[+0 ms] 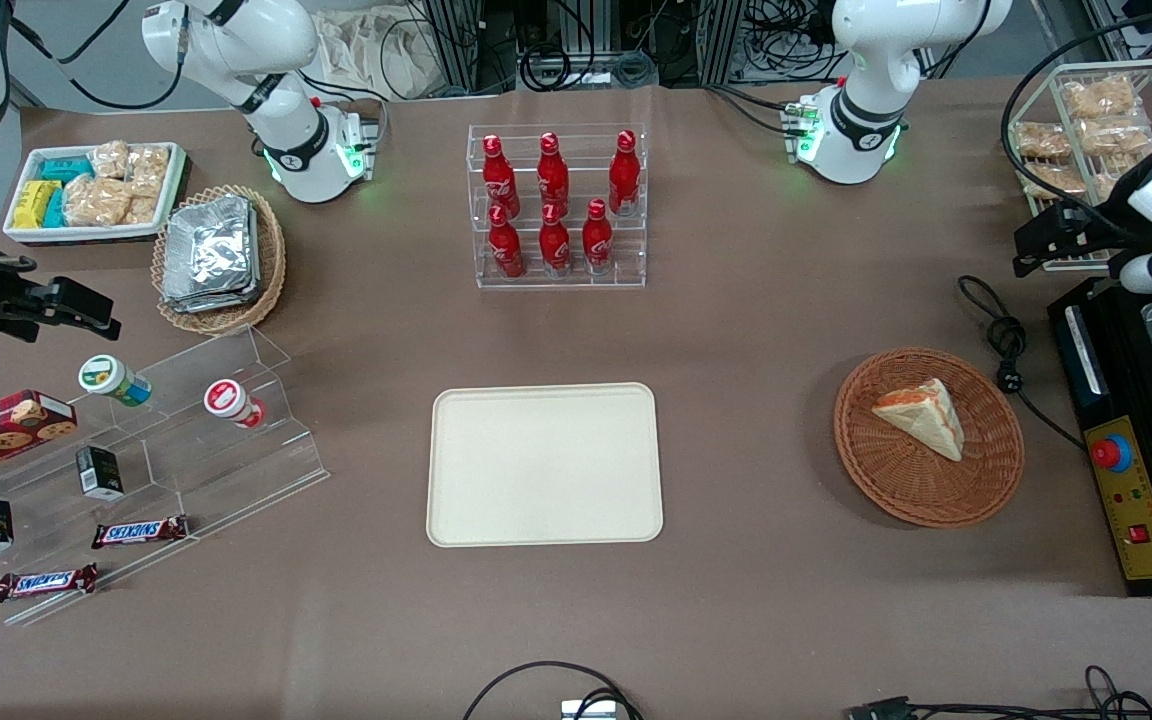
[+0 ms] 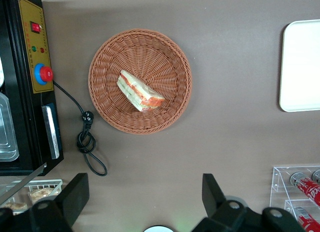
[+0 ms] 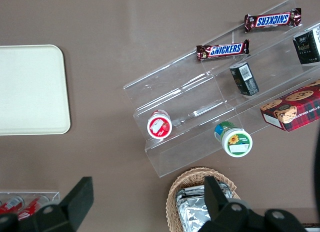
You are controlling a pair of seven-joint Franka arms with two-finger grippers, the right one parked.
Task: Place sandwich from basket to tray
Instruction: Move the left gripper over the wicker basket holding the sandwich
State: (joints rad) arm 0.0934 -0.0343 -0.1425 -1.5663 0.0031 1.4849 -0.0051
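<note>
In the front view, we are seeing the sandwich point(image 1: 922, 416) lying in the basket point(image 1: 896, 490) at lower right, the tray point(image 1: 544, 464) waiting bare at centre. In the wrist view, our pincer point(image 2: 145, 197) is hovering released, fingers point(image 2: 74, 197) spread apart, ready to descend.

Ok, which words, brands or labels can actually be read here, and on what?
"SNICKERS": on the two chocolate bars on the clear stepped stand.
Red bottles in the clear rack: white script, too small to read.
Cookie box, dark cartons, two tub lids: print blurred.
Yellow control panel: no legible text.
Sandwich, basket, tray: no text.
End effector open above the table, beside the basket.
</note>
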